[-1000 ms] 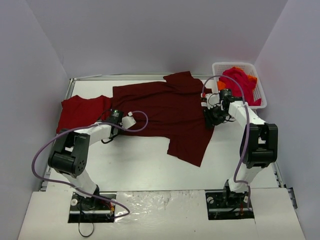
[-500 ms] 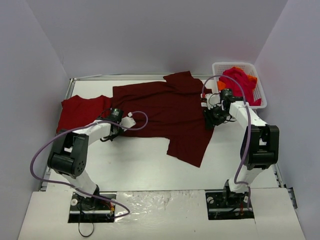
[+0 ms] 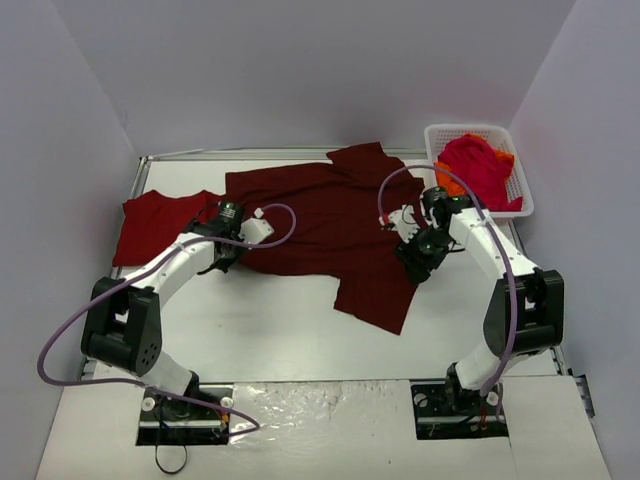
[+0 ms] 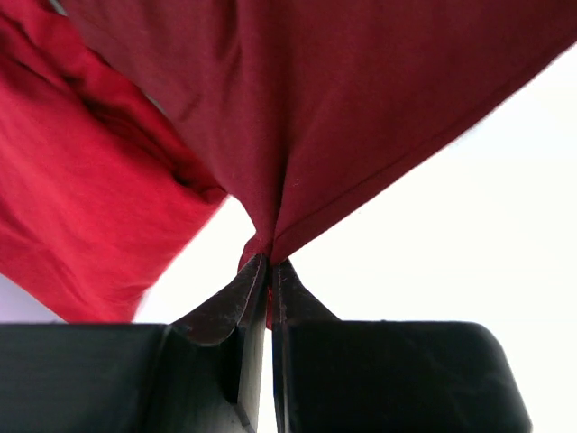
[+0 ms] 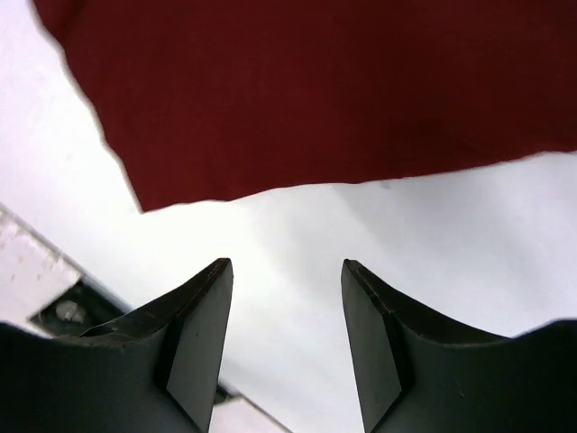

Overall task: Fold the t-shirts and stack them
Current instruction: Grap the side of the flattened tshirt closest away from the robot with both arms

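A large dark maroon t-shirt (image 3: 330,215) lies spread across the middle of the table. My left gripper (image 3: 224,256) is shut on its near-left hem. The left wrist view shows the pinched maroon cloth (image 4: 297,108) rising from the closed jaws of the left gripper (image 4: 269,263). A brighter red t-shirt (image 3: 160,222) lies at the far left and also shows in the left wrist view (image 4: 81,207). My right gripper (image 3: 414,260) is open and empty at the maroon shirt's right edge. In its wrist view the right gripper (image 5: 287,266) hovers over bare table, just off the maroon hem (image 5: 315,90).
A white lattice basket (image 3: 470,130) stands at the back right and holds a crimson shirt (image 3: 478,168) and an orange one (image 3: 503,157). The table's metal edge (image 5: 36,271) shows at the lower left of the right wrist view. Grey walls enclose the table.
My right gripper has moved nearer and a little left along the maroon shirt's right edge. My left arm has stretched out, with its gripper still on the hem.
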Available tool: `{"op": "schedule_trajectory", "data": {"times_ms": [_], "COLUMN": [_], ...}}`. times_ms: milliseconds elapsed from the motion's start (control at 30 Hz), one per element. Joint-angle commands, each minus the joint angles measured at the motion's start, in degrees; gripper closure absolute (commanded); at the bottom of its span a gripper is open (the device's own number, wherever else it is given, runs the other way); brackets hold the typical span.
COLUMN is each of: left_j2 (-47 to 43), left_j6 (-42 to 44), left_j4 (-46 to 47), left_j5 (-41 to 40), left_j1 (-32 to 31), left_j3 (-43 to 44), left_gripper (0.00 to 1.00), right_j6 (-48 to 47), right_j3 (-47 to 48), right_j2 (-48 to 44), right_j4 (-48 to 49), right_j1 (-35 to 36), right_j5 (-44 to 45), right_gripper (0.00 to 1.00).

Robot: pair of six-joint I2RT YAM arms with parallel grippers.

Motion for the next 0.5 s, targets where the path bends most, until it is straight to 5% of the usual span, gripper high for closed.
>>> {"op": "schedule_trajectory", "data": {"times_ms": [0,467], "left_j2": [-0.8,2.3], "left_j6": [-2.3,-6.7], "left_j4": [-3.5,-5.1], "left_j5": [-0.8,6.7], "left_j1": [-0.7,0.7], "left_j3": [1.2,1.8], "left_gripper": [0.98,0.98], "right_j6": [-3.5,-9.6], "right_j3": [-0.8,-8.4], "right_j2": [-2.3,-6.0], "right_j4": [-10.3,-12.1], "right_j1": [5.7,19.2], "right_j5": [2.5,7.1], "right_gripper": [0.52,0.52]}}
